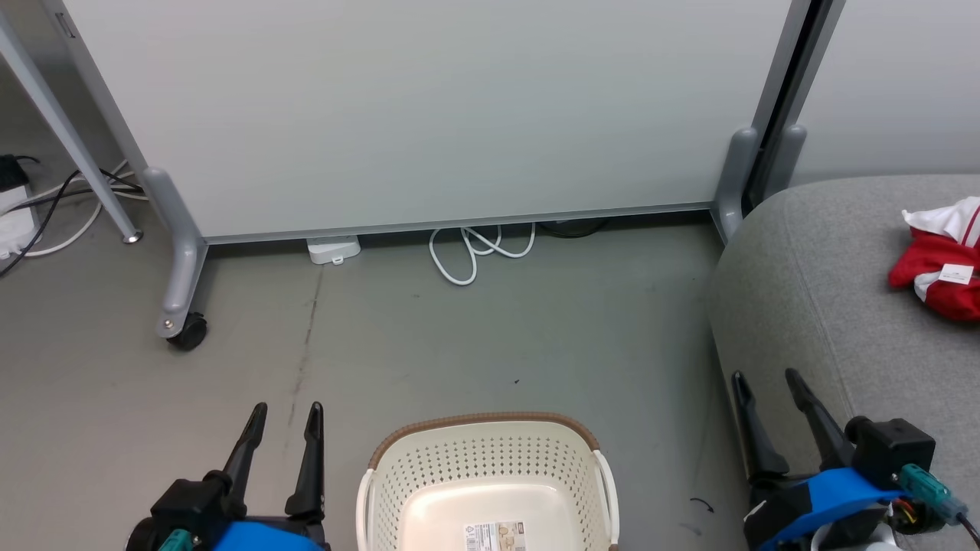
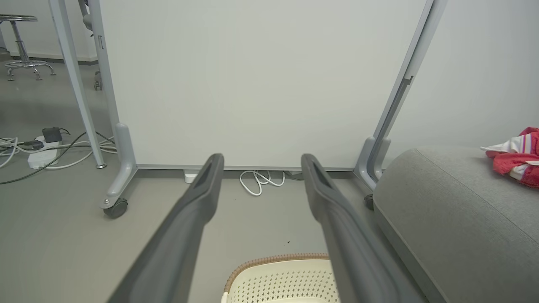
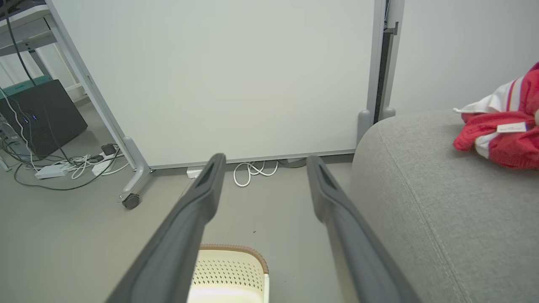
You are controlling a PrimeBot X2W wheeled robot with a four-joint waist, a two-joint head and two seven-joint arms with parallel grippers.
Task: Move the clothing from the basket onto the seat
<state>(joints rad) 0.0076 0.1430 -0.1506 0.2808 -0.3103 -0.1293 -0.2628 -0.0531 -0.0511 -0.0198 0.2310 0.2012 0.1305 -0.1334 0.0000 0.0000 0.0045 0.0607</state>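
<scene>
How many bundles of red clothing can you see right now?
1: a red and white bundle on the grey seat, at the head view's right edge. The basket shows none, though its near part is cut off.

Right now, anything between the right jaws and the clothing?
Nothing visible. The clothing already lies on the seat, ahead and right of the open right jaws, with bare cushion between them. The basket sits on the floor to their left, out of the path.

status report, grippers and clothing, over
Left gripper open, empty; right gripper open, empty. Clothing lying on the seat; basket bottom in view bare. Nothing seen blocking basket-to-seat path.
</scene>
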